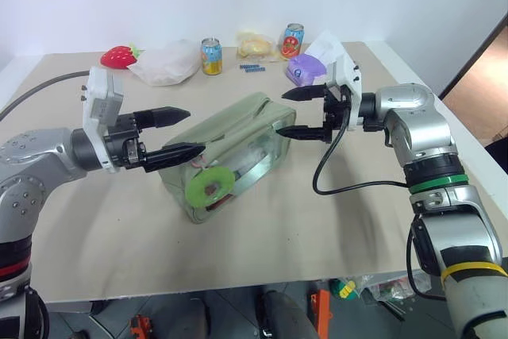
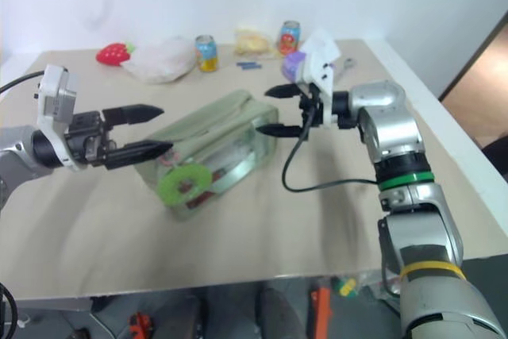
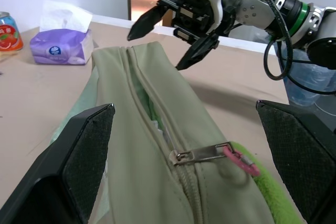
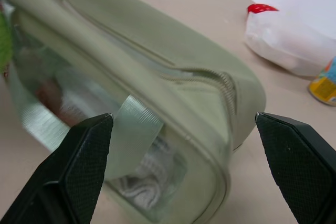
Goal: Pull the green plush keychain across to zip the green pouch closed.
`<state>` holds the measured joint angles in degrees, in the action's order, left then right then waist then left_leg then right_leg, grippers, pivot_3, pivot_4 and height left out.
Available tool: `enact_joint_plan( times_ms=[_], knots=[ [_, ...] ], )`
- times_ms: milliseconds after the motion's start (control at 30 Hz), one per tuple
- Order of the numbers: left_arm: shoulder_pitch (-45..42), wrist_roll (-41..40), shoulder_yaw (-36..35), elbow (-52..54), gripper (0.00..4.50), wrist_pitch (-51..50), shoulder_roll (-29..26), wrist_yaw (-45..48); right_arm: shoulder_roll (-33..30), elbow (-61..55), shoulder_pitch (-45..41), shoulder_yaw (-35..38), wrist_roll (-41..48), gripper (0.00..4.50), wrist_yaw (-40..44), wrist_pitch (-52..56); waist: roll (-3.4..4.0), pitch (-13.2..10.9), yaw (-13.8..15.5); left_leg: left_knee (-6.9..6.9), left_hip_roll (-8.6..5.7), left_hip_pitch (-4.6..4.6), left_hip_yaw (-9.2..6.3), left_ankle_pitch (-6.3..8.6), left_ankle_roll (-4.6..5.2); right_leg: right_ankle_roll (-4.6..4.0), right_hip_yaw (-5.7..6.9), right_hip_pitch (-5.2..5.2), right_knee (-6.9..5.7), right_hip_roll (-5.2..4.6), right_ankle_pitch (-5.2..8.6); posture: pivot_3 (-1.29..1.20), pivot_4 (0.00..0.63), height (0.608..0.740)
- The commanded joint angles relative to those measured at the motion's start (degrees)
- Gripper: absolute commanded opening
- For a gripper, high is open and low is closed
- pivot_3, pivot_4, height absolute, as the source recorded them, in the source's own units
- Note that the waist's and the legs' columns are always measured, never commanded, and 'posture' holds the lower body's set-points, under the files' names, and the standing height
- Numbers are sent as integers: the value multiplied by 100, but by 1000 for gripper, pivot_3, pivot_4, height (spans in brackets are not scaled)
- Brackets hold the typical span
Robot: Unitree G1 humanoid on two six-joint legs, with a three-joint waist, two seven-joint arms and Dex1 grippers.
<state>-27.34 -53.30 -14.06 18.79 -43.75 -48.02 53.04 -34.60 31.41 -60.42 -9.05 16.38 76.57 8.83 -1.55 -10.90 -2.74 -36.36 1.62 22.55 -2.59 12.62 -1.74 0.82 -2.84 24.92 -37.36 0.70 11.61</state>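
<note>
The green pouch (image 1: 230,142) lies slantwise in the middle of the table, its zipper gaping along the top. The zipper pull (image 3: 202,154) sits at the pouch's near left end. From it the green plush keychain (image 1: 209,186) hangs down over the left part of the clear front side. My left gripper (image 1: 197,130) is open and level at that end, its fingers either side of the pouch top and touching nothing. At the far right end my right gripper (image 1: 281,113) is open too, pointing left with one finger (image 1: 298,94) above the pouch corner and the other beside it.
Along the table's back edge are a red strawberry plush (image 1: 119,56), a white plastic bag (image 1: 167,63), two drink cans (image 1: 211,56) (image 1: 292,40), a yellow packet (image 1: 255,44) and a purple tissue pack (image 1: 305,69). The table's right edge (image 1: 444,129) lies behind my right arm.
</note>
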Motion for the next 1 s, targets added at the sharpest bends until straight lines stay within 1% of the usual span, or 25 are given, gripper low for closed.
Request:
enact_joint_plan(
  times_ms=[33,200,300,500,667,800,1000],
  knots=[
    [-14,-68,-206,128,4481,45,-14,-65,52,175,-426,227,-49,4500,35,-160,0,0,-7,0,0,0,3,-1,-1,-1,-3,3,-4,1,-1,0,150,740],
    [-17,-96,-218,179,4481,25,-42,-130,352,595,-507,179,-187,4500,50,-388,-1,0,-7,0,5,-3,3,-1,-2,-3,-4,4,-8,7,-3,0,150,740],
    [-22,-178,-243,246,4500,-29,-58,-202,449,692,-453,168,-239,3694,139,-441,0,0,-2,-1,3,2,4,-2,-3,-3,-7,7,-9,5,-3,0,150,740],
    [-86,-269,-239,288,4500,-67,-56,-346,464,799,-370,269,-262,1574,139,-447,-1,0,-1,-1,0,7,5,-2,-3,-3,-9,10,-8,1,-3,0,150,740],
    [-103,-202,-170,230,4500,-29,-44,-331,377,567,-276,355,-220,29,144,-423,0,0,-5,-3,1,5,5,-3,-4,-3,-9,11,-16,4,-4,0,150,740],
    [-186,-154,-111,166,4500,-9,-6,-334,269,233,-166,436,-187,29,128,-360,0,0,-1,-5,1,4,4,-4,-6,-3,-8,12,-21,4,-4,0,150,740],
    [-275,57,-8,-65,4500,94,50,-231,-26,-1052,107,617,134,29,58,520,0,0,2,-7,-1,7,4,-4,-7,-3,-10,14,-22,3,-4,0,150,740]
  ],
)
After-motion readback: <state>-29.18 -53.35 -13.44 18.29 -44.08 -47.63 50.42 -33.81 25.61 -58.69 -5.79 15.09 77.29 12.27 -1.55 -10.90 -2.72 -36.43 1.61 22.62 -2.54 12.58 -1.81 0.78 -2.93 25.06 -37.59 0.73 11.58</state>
